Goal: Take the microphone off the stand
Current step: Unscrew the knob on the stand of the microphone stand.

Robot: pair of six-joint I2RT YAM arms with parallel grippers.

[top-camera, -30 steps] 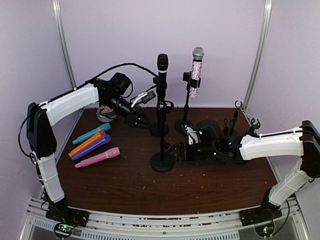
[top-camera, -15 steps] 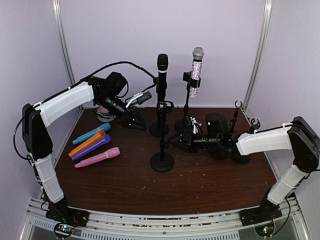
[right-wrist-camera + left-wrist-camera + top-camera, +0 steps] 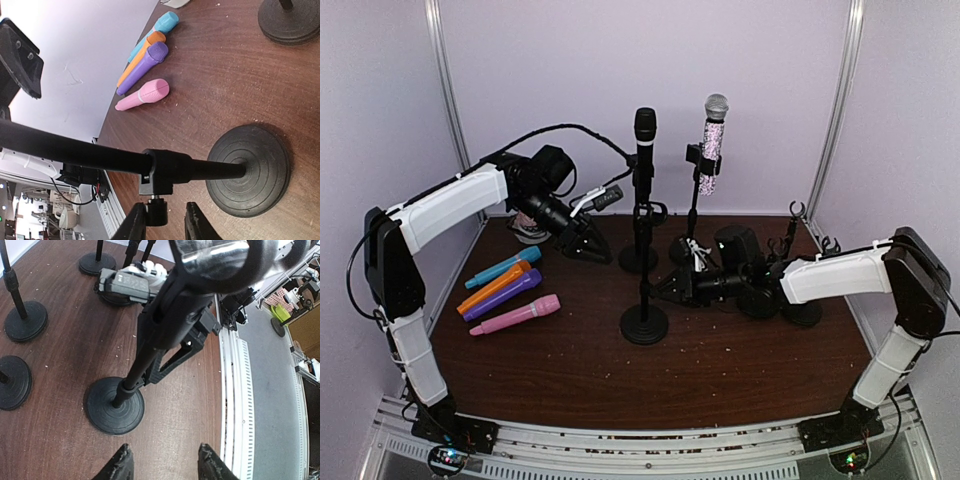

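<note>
Microphone [image 3: 645, 128] is a slim black handheld with a mesh head and a thin white band just under the head. It sits upright in the clip at the top of the stand [image 3: 642, 190], mid-bench and towards the back.

Right end effector [image 3: 164, 222] is low at the pole of an empty stand in front of the microphone's stand, just above the round base [image 3: 250, 170]. Its fingers are narrowly apart and straddle the small knob [image 3: 157, 212] under the pole collar [image 3: 162, 167]. Can't tell if they touch it, and they are not clamped on anything.

Left end effector [image 3: 162, 465] is left of the stand, angled down towards the bench [image 3: 720, 370]. Its fingers are spread with nothing between them, well below the microphone.

Other items:
- A glitter mic [image 3: 711, 150] with a silver head, clipped in a second stand just to the right.
- Four coloured mics on the left side of the bench — blue [image 3: 505, 266], orange [image 3: 496, 284], purple [image 3: 504, 294], pink [image 3: 516, 314].
</note>
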